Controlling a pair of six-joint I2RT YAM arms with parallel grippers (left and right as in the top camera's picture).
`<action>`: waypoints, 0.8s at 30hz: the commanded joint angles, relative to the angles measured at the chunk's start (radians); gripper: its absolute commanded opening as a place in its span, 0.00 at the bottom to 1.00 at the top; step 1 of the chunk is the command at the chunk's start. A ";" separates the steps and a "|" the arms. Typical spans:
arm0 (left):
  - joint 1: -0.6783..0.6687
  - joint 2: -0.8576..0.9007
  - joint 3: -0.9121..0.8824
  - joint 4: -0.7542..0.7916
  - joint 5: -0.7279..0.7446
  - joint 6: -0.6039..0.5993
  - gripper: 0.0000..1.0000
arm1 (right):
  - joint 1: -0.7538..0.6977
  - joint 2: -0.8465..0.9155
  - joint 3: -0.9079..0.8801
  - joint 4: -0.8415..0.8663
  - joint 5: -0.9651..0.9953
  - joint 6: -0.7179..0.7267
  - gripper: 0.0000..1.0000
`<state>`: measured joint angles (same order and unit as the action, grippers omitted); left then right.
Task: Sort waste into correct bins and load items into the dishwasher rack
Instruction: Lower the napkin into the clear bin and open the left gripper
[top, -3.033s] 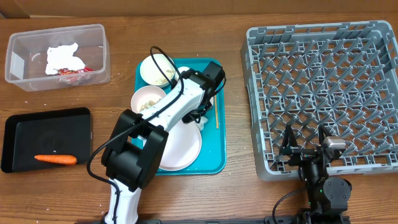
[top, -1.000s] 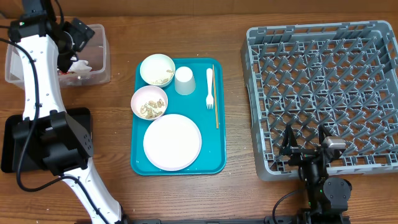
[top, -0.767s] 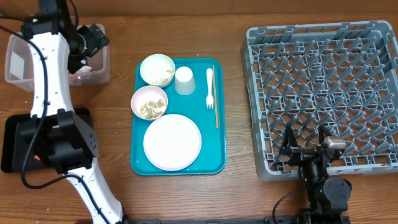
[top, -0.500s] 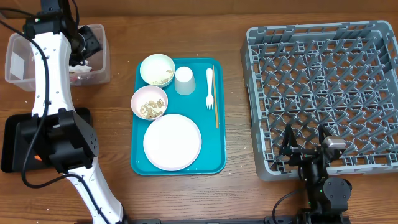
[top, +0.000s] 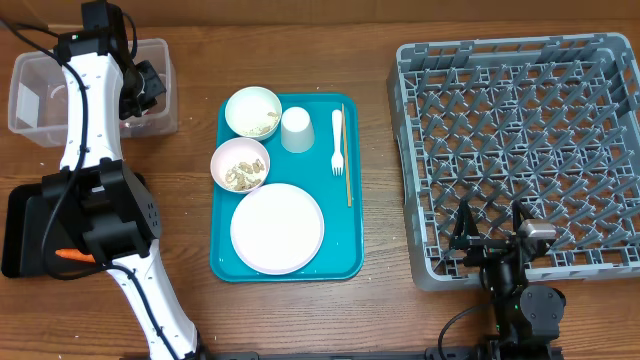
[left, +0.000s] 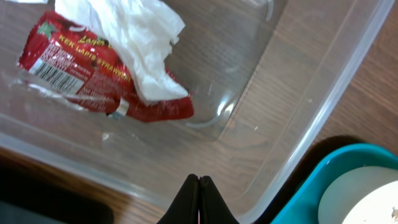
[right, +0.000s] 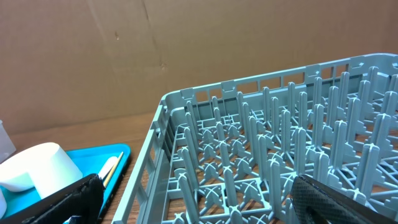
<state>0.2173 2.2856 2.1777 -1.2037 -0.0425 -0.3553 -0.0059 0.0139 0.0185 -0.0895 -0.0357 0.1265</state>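
Two hands were in view. The left hand (left: 199, 186) was clenched with its fingertips pressed together and nothing between them, poised over the near wall of the tub (top: 30, 110) at the worktop's (top: 400, 310) far left corner. Inside the tub a napkin (left: 134, 37) lay partly over a red wrapper (left: 74, 74), both apart from the fingertips. The carrot (top: 70, 255) lay in the black tray (top: 20, 230), which was mostly hidden under the left arm.

On the teal tray (top: 345, 250) sat a far bowl (top: 252, 110) and a near bowl (top: 240, 163), each holding beige scraps (top: 243, 172). The cup (top: 297, 128) stood upside down just beside the far bowl. The plate (top: 277, 228) lay at the tray's near end, and the fork (top: 337, 140) lay beside a thin stick (top: 346, 155).

The right hand (right: 199, 205) was released, fingers spread wide and holding nothing, at the near edge of the rack (top: 520, 150), which held no dishes.
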 joint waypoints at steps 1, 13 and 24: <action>0.011 0.005 0.001 -0.019 -0.021 0.019 0.04 | -0.003 -0.011 -0.011 0.007 0.009 -0.003 1.00; 0.006 0.016 0.001 -0.079 -0.021 0.027 0.04 | -0.003 -0.011 -0.011 0.007 0.009 -0.003 1.00; 0.008 0.000 0.001 -0.098 -0.020 0.038 0.04 | -0.003 -0.011 -0.011 0.007 0.009 -0.003 1.00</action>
<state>0.2184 2.2856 2.1777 -1.3033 -0.0502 -0.3363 -0.0059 0.0139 0.0185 -0.0898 -0.0360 0.1261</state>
